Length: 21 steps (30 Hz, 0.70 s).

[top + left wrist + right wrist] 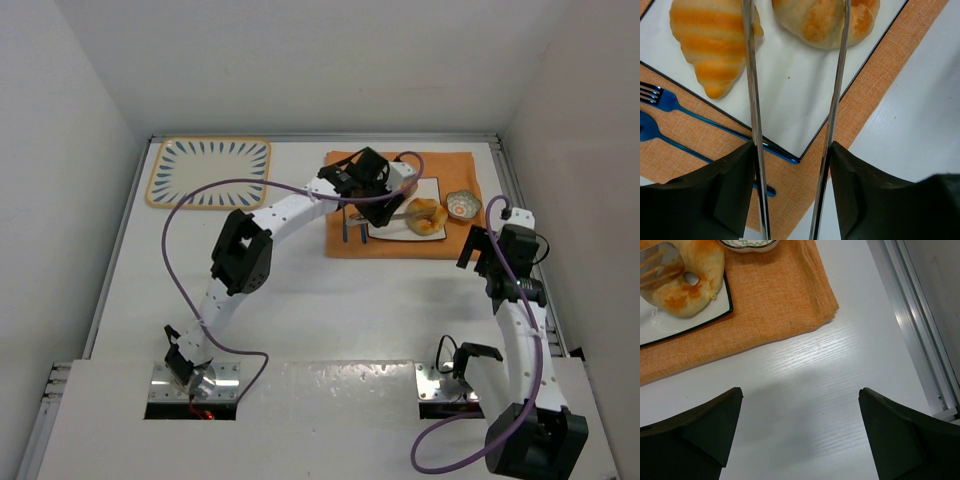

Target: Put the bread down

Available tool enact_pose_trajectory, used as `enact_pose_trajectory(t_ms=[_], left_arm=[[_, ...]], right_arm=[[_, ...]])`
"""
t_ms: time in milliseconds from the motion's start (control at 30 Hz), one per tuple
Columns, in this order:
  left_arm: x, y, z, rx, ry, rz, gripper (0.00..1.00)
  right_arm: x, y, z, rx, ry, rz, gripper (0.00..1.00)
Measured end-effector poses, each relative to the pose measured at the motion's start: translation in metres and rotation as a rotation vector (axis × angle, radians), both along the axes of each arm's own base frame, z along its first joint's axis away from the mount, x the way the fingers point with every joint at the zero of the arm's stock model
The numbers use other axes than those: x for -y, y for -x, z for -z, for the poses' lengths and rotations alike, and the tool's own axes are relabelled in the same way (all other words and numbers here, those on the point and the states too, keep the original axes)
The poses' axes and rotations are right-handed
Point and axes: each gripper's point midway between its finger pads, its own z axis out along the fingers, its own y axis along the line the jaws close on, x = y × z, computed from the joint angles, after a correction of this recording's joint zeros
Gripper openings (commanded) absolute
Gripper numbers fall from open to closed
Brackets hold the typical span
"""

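While the left gripper (390,198) hovers over the white plate (430,188), the bun (428,215) lies on that plate. Left wrist view: its fingers (730,195) clamp metal tongs (754,90), and the croissant (715,45) lies beside the bun. Right wrist view: the right gripper (800,435) has its fingers wide apart above the table (815,375).

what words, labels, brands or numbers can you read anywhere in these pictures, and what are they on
None: no letters, numbers or signs can be read in any view.
The tray and the bowl carry only patterns, no writing.
The plate, cloth, forks and tongs are bare of markings.
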Motion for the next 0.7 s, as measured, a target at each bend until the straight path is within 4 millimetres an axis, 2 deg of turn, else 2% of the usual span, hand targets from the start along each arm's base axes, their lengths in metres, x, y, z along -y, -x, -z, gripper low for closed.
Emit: enact_pose_trajectory(t_ms=[133, 233, 400, 533, 633, 700], left_arm=[[-0.002, -0.003, -0.018, 0.021, 0.018, 0.004, 0.62], [-0.011, -0.009, -0.039, 0.039, 0.036, -0.011, 0.61], [-0.044, -0.030, -0.084, 0.088, 0.079, -0.075, 0.58], [-0.095, -0.049, -0.125, 0.125, 0.111, -0.178, 0.55], [-0.157, -0.061, -0.148, 0.150, 0.112, -0.332, 0.54], [-0.200, -0.061, -0.152, 0.151, 0.093, -0.450, 0.54]], right_arm=[[-0.001, 0.000, 0.002, -0.002, -0.004, -0.006, 1.00], [-0.003, 0.000, 0.003, -0.001, -0.008, -0.018, 1.00], [-0.004, -0.001, 0.004, -0.004, -0.012, -0.027, 1.00], [-0.005, -0.001, 0.005, -0.005, -0.014, -0.030, 1.00], [-0.005, -0.002, 0.007, -0.001, -0.016, -0.032, 1.00], [-0.006, -0.003, 0.010, 0.003, -0.020, -0.034, 1.00]])
